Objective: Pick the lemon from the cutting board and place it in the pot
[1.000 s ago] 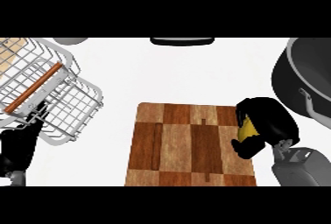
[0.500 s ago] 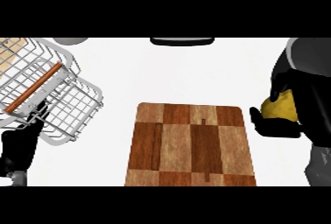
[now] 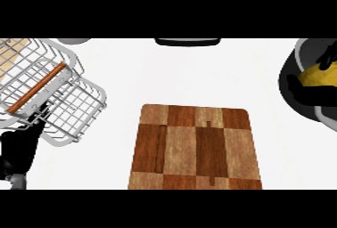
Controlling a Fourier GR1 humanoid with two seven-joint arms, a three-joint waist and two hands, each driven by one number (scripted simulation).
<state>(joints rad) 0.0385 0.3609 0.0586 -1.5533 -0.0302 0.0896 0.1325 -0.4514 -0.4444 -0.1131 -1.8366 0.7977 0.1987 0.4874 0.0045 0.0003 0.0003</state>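
Observation:
The yellow lemon (image 3: 316,78) is at the far right, over the dark grey pot (image 3: 287,70), whose rim curves along the right edge. My right hand (image 3: 308,95) is shut on the lemon, with black fingers wrapping it from below and above. Whether the lemon touches the pot's inside cannot be told. The checkered wooden cutting board (image 3: 195,147) lies in the lower middle with nothing on it. At the lower left my left hand (image 3: 17,152) rests open beside the wire basket.
A wire basket (image 3: 59,102) with a wooden-handled bar lies tilted at the left, close to my left hand. A black object (image 3: 187,42) sits at the top middle edge and a grey one (image 3: 76,41) at the top left.
My right hand already held the lemon beside the cutting board's right edge and carried it up and right over the pot. The left hand stayed still.

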